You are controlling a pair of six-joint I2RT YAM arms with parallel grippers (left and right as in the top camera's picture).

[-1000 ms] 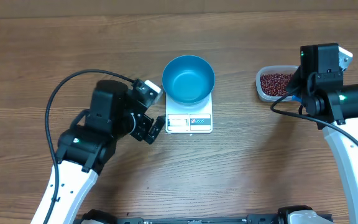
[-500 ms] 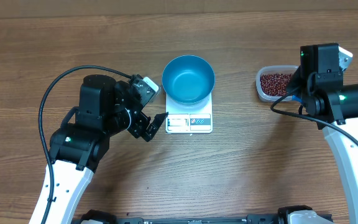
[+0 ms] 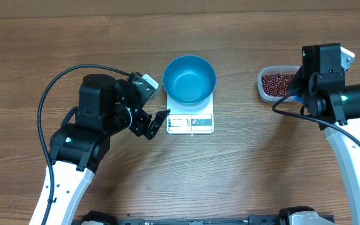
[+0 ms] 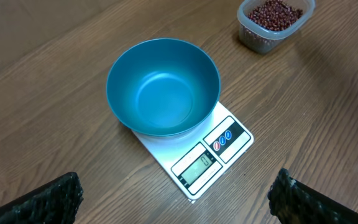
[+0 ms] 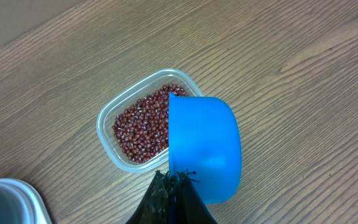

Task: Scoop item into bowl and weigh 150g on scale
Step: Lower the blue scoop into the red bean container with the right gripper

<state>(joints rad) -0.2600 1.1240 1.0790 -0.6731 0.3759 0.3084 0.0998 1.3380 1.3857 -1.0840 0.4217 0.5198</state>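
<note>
Our right gripper (image 5: pixel 174 190) is clamped on the blue scoop (image 5: pixel 205 146), whose lip sits right over the beans (image 5: pixel 138 127) in the clear tub (image 5: pixel 102 118) just ahead. Farther left, the empty bowl (image 3: pixel 189 79) rests on the scale (image 3: pixel 190 123), our left gripper (image 3: pixel 154 106) spread wide beside it, holding nothing.

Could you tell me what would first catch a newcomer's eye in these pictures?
The round teal-blue bowl sits empty on the small white kitchen scale at mid-table. To the right, the right gripper holds a blue plastic scoop at a clear plastic tub of dark red-brown beans.
</note>
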